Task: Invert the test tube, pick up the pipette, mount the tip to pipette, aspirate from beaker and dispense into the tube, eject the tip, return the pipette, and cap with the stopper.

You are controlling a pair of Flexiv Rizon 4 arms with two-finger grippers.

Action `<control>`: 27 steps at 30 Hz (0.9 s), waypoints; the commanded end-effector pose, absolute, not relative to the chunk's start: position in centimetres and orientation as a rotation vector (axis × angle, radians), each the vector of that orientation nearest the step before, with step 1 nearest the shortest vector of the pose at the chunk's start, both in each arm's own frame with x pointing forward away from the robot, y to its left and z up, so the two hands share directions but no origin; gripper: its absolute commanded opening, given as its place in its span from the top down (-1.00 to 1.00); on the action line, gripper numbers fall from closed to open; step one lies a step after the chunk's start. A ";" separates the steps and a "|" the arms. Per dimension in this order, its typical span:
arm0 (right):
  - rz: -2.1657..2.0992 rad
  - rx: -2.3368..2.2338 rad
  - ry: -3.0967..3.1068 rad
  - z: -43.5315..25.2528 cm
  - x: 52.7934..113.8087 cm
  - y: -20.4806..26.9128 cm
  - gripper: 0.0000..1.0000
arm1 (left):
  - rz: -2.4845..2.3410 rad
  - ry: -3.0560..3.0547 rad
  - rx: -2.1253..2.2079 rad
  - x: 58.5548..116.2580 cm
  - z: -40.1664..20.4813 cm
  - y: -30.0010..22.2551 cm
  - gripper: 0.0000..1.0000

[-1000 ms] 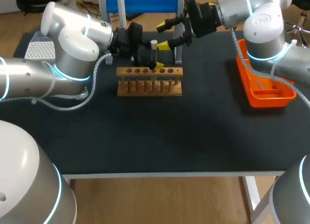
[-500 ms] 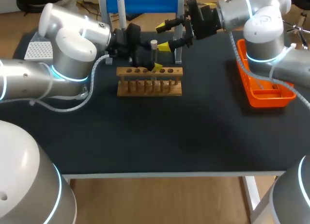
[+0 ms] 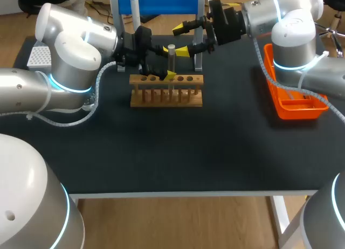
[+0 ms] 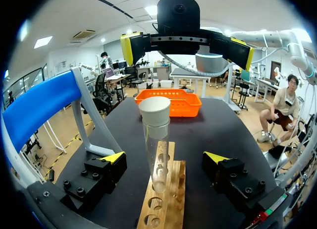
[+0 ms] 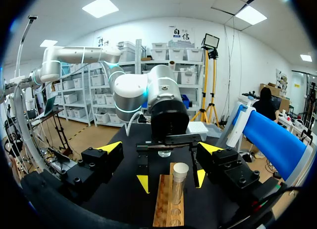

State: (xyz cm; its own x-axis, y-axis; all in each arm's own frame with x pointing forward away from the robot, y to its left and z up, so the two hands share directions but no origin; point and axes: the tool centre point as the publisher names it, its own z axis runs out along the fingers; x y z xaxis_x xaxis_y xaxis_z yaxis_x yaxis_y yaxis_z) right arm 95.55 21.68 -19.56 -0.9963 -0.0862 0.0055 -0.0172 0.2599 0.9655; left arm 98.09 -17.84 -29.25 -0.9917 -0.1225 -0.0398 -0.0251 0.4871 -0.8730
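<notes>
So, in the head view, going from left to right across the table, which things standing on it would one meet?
White tip box → wooden rack → orange basket.

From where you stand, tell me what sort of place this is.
Likely a laboratory bench set for liquid handling: a wooden rack holding a test tube, and an orange basket on a black table.

Orange basket [image 3: 299, 111] at right of black table [image 3: 188, 152], wooden rack [image 3: 166, 97] (row of holes) to its left
</notes>
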 end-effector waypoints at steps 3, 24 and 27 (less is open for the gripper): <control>-1.940 0.122 -2.392 -19.7 95.7 21.6 -0.54 | -1.536 2.627 -0.131 98.1 -29.2 -17.8 -1.00; -2.122 0.172 -2.183 -19.4 96.2 22.5 1.00 | -1.536 2.627 -0.131 98.1 -29.2 -17.8 -1.00; -2.115 0.176 -2.181 -19.6 96.1 22.8 1.00 | -1.536 2.627 -0.131 98.1 -29.2 -17.8 -1.00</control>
State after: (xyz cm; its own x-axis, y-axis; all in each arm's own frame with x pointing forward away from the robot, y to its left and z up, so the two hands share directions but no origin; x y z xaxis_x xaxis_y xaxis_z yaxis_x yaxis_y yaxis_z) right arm 95.68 22.56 -19.32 -0.9902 -0.1393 -0.0125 -0.0172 0.0329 0.9993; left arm 98.11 -17.82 -29.23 -0.9917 -0.1223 -0.0396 -0.0253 0.4879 -0.8725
